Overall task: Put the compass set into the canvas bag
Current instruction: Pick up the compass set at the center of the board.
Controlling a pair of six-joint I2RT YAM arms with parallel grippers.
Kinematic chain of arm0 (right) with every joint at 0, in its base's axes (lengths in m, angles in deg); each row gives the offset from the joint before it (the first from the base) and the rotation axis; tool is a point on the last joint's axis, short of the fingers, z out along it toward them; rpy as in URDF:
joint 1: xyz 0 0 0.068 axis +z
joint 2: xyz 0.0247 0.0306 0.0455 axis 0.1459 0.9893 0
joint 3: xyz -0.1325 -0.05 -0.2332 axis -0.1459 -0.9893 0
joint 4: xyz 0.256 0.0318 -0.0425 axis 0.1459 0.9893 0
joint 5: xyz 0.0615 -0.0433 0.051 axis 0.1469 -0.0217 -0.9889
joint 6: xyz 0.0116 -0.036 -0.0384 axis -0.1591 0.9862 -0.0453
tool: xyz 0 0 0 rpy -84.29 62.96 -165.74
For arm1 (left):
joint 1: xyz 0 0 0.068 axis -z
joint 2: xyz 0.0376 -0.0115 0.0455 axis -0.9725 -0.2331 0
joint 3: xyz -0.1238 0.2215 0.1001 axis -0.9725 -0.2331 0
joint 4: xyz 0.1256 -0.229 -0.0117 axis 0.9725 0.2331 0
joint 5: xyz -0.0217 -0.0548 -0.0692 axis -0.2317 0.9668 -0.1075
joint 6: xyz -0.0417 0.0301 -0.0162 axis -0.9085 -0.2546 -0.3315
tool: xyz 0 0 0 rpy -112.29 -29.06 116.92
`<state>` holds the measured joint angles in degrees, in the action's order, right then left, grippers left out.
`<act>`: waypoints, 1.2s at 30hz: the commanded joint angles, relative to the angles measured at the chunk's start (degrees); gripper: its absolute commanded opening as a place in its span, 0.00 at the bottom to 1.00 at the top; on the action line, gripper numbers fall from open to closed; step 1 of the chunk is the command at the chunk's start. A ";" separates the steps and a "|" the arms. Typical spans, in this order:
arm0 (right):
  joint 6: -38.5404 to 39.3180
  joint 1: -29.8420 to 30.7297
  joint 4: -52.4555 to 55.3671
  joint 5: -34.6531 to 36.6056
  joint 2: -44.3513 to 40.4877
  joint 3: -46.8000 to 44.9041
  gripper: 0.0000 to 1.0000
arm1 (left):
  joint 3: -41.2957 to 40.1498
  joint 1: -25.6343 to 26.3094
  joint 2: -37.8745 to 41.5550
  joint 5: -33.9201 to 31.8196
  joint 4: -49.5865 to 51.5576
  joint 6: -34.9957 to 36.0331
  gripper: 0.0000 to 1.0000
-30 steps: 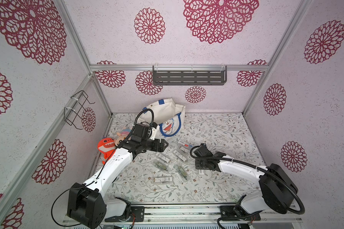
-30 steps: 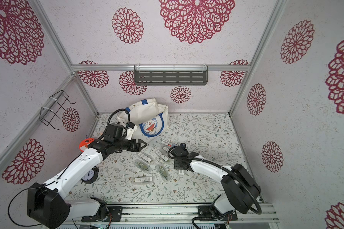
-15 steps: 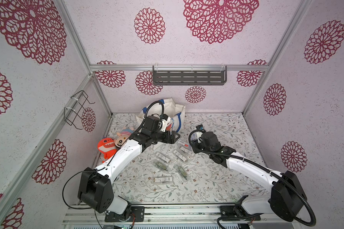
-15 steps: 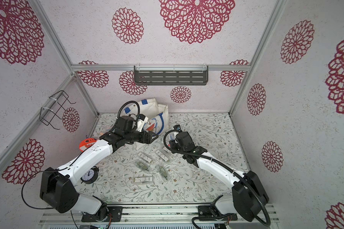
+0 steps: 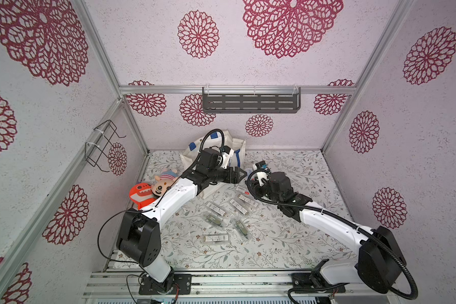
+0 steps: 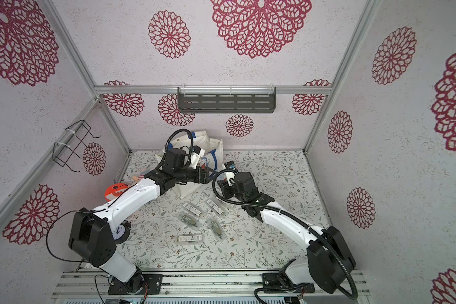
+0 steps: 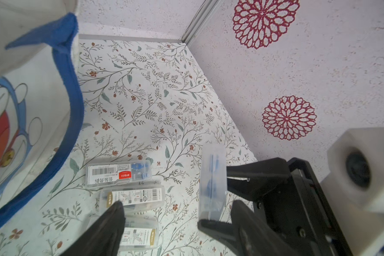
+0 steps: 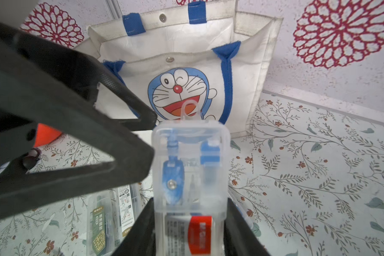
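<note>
Clear rigid plastic, the boxy compass set (image 8: 190, 168) sits clamped in the right claw (image 8: 189, 207), near the soft cream canvas bag (image 8: 186, 55) at the worktop's (image 5: 287, 237) back edge; the outstretched left claw (image 5: 238, 174) gapes, empty.

1. The right gripper (image 8: 190, 223) clamps the compass set (image 8: 190, 168), a clear case with a blue compass inside, at its red-labelled end.
2. The canvas bag (image 8: 242, 66) stands upright beyond the case, with its mouth open and the cartoon cat facing the camera.
3. The left gripper (image 8: 152, 136), fingertips parted, sits just beside the case.
4. More cases (image 8: 111, 221) lie on the floral table (image 8: 319, 177).
</note>
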<state>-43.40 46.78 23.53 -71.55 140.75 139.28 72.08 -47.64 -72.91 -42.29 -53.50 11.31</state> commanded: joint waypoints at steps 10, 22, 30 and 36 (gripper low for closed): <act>1.65 -0.60 -3.84 -1.56 1.04 1.76 0.22 | 3.35 1.08 -3.46 1.63 -2.57 -1.98 0.57; 1.48 -0.60 -5.05 -2.07 1.30 1.77 0.21 | 4.57 2.40 -5.44 3.95 -3.66 -3.10 0.38; 1.47 -0.62 -4.97 -2.12 0.79 1.53 0.24 | 3.61 2.97 -4.39 3.85 -4.68 -3.41 0.23; 1.48 -0.60 -5.10 -1.06 -0.05 0.31 0.79 | 4.18 2.79 -3.75 2.22 -5.13 -3.01 0.20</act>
<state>-42.66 46.30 20.84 -73.50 142.52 139.28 75.10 -45.30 -77.98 -39.15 -56.56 8.30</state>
